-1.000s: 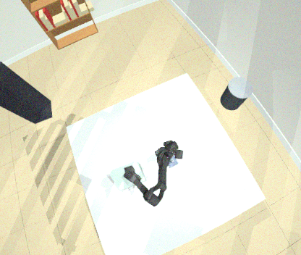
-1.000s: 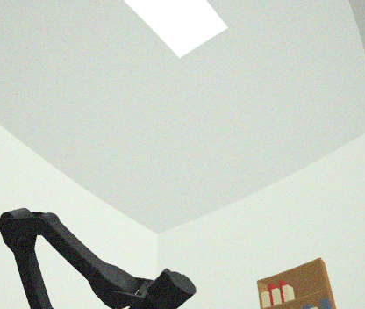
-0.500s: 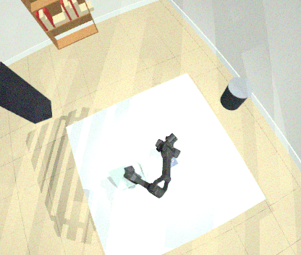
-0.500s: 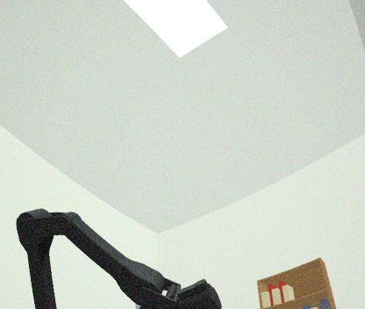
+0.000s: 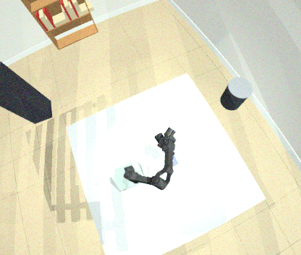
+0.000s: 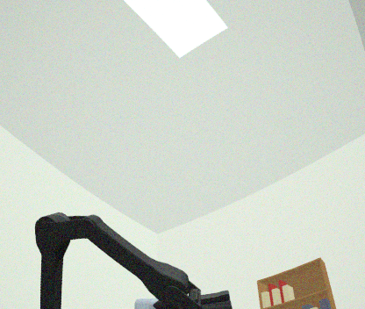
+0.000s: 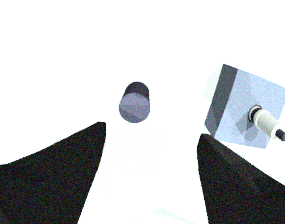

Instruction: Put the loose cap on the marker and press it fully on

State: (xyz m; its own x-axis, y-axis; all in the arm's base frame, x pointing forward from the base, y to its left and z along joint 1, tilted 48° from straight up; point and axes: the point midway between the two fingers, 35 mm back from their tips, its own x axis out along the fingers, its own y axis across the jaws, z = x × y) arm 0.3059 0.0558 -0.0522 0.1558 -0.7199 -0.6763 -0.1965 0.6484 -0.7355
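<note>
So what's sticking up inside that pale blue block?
The marker stands in the holder block, its dark tip bare. The part of it sunk in the block is hidden.

there's a tan wooden bookshelf with red and cream books (image 5: 65, 19) up at 11 o'clock, a tall dark navy box (image 5: 15, 93) at 9, a dark round bin (image 5: 235, 93) around 2
</note>
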